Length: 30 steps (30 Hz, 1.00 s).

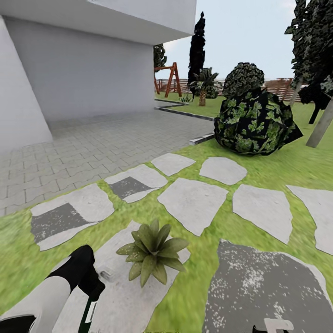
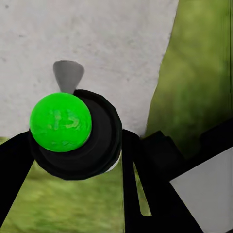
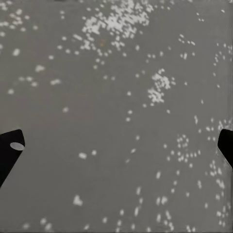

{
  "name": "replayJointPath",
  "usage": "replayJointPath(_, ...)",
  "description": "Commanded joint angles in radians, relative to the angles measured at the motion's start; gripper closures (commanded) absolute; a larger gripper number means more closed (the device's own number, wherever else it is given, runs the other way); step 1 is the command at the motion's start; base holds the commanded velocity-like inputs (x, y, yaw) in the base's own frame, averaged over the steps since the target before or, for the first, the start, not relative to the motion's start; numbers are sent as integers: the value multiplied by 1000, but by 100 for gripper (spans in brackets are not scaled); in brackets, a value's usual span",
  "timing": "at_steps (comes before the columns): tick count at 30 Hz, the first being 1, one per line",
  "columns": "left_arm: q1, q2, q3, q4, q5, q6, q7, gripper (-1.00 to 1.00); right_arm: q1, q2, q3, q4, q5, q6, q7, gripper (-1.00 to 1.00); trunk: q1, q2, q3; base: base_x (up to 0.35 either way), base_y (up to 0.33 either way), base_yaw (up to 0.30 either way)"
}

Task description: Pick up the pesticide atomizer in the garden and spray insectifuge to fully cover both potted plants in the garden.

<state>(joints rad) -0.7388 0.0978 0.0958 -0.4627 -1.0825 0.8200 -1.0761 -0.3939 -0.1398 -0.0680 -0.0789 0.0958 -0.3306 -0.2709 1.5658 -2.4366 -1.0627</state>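
Observation:
One potted plant (image 1: 152, 252), a rosette of pointed green leaves, stands on a pale stepping stone (image 1: 125, 296) low in the head view. Its left leaves carry faint pale speckling. Just left of it, my left gripper (image 1: 94, 292) is shut on the pesticide atomizer (image 1: 88, 313), whose dark-green body with a white label points down. In the left wrist view the atomizer (image 2: 60, 121) appears end-on as a green disc in a black ring between the black fingers (image 2: 145, 184). My right gripper (image 3: 116, 150) is open over a dark grey stone (image 1: 263, 286) dotted with whitish specks.
A big dark leafy bush (image 1: 254, 122) stands on the lawn ahead right, with a leaning tree trunk (image 1: 323, 125) beyond it. Grey stepping stones (image 1: 194, 203) cross the grass. A paved terrace (image 1: 92, 143) and white house wall (image 1: 83, 74) lie to the left.

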Motion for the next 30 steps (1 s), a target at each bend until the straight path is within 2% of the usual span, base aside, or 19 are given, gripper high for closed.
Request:
replayJointPath(1,-3,-1,6,-2,-10,6,-9,100,0,0,-7,1,10,-2,-2,-100,0,0,-1,-21,-271,277)
replayJointPath(6,-27,-1,6,-1,-9,9,-16,100,0,-1,-7,0,10,-4,-2,-100,0,0,-1,81,-276,174)
replayJointPath(14,-32,-2,-4,-1,-31,10,-28,100,0,-4,-6,4,13,-4,0,-100,0,0,-1,101,-286,9)
replayJointPath(22,-43,-7,-5,-1,-33,10,-29,100,0,-1,-9,1,11,-4,-2,-100,0,0,-1,2,-301,14)
replayJointPath(30,-46,-5,-10,-1,-39,11,-29,100,0,2,-9,0,10,-4,-2,-100,0,0,-5,-30,-294,239)
